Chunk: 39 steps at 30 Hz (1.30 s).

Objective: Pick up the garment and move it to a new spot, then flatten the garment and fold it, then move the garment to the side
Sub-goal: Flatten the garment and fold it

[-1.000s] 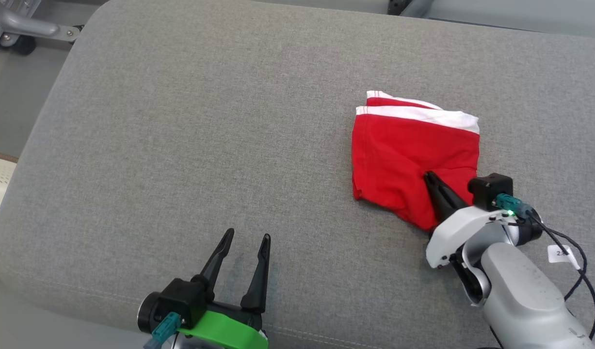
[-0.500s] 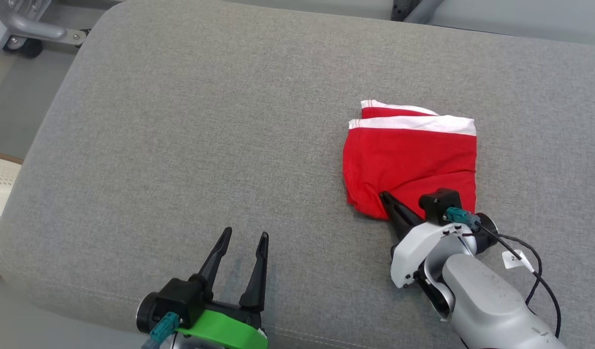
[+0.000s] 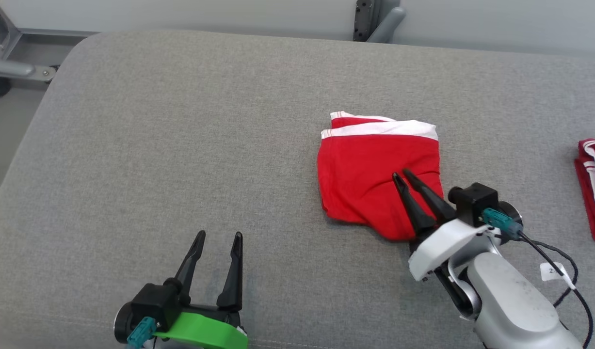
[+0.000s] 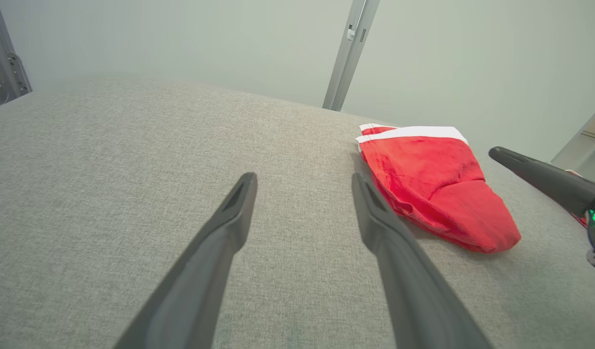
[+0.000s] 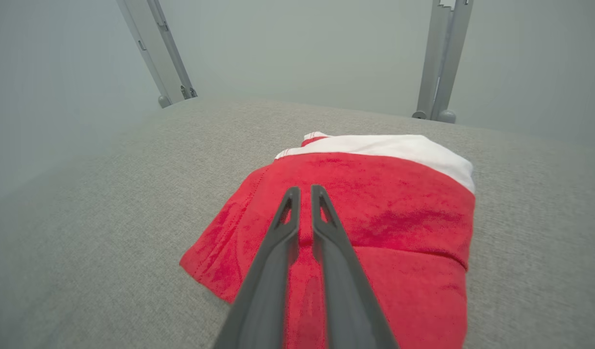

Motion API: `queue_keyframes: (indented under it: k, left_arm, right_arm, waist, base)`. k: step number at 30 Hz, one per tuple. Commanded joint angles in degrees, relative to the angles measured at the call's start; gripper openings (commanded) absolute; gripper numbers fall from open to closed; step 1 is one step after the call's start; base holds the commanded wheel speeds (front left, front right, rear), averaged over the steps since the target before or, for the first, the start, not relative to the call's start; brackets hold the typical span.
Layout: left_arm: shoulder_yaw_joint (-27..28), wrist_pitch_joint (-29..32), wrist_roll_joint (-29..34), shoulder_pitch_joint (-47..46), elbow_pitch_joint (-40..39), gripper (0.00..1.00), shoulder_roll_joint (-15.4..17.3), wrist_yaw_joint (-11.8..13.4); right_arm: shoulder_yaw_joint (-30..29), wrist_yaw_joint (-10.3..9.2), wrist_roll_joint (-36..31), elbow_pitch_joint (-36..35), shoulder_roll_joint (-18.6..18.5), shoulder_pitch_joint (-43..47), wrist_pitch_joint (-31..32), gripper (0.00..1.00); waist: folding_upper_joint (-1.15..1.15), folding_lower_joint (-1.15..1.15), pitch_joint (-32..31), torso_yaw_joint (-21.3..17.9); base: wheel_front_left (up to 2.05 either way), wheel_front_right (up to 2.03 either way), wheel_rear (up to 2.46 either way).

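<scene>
A folded red garment (image 3: pixel 370 184) with a white waistband lies flat on the grey cushion (image 3: pixel 181 145), right of the middle, with the waistband on its far edge and a rounded fold at its near right corner. The right gripper (image 3: pixel 402 174) reaches in from the near right, and its two dark fingers lie over the near right part of the garment. In the right wrist view the fingers (image 5: pixel 278 232) stand only a sliver apart, with red cloth (image 5: pixel 375 208) showing through the narrow gap and none caught between them; whether the tips touch the fabric I cannot tell. The left gripper (image 3: pixel 219 234) sits at the near edge of the cushion, left of the garment and well apart from it, with its fingers spread wide and nothing between them. In its own wrist view (image 4: pixel 303 177) the garment (image 4: pixel 433 179) lies to the right, just beyond the right finger. Another red and white cloth (image 3: pixel 593 189) lies at the far right edge of the cushion.
</scene>
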Motion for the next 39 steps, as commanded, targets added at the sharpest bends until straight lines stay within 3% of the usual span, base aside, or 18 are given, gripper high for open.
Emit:
queue_keyframes:
  k: [1, 11, 17, 23, 39]
  left_arm:
    - [0.49, -0.13, 0.46, 0.92, -0.12, 1.00, 0.11, 0.42]
    - [6.81, -0.13, 1.85, 3.24, 0.71, 1.00, 0.11, -0.19]
    - [9.61, -0.13, 2.87, 4.08, 2.58, 1.00, 0.12, -1.74]
    - [11.29, -0.13, 2.92, 4.21, 3.18, 1.00, 0.12, -2.70]
    - [13.30, -0.13, 2.72, 6.04, 5.81, 1.00, 0.11, -3.37]
  right_arm:
    - [-0.93, -0.01, -0.54, -1.00, -0.59, 1.55, -0.16, 1.00]
    - [-14.96, -0.01, -7.08, -16.30, -3.71, 16.48, -0.17, 1.00]
    - [-21.61, -0.02, -8.11, -16.67, -5.03, 24.68, -0.16, 1.00]
    - [-28.07, -0.01, -9.40, -15.35, -2.74, 29.92, -0.17, 1.00]
    - [-29.61, -0.02, -10.82, -14.83, -1.21, 30.29, -0.17, 1.00]
  waist:
    - [0.00, 0.00, -1.99, -2.13]
    - [0.00, 0.00, -6.03, -6.49]
    - [0.00, 0.00, -8.41, -7.40]
    - [0.00, 0.00, -9.47, -7.60]
    - [0.00, 0.00, -10.08, -7.75]
  base:
    - [0.00, 0.00, 0.00]
    - [0.00, 0.00, 0.00]
    - [0.00, 0.00, 0.00]
    - [0.00, 0.00, 0.00]
    - [0.00, 0.00, 0.00]
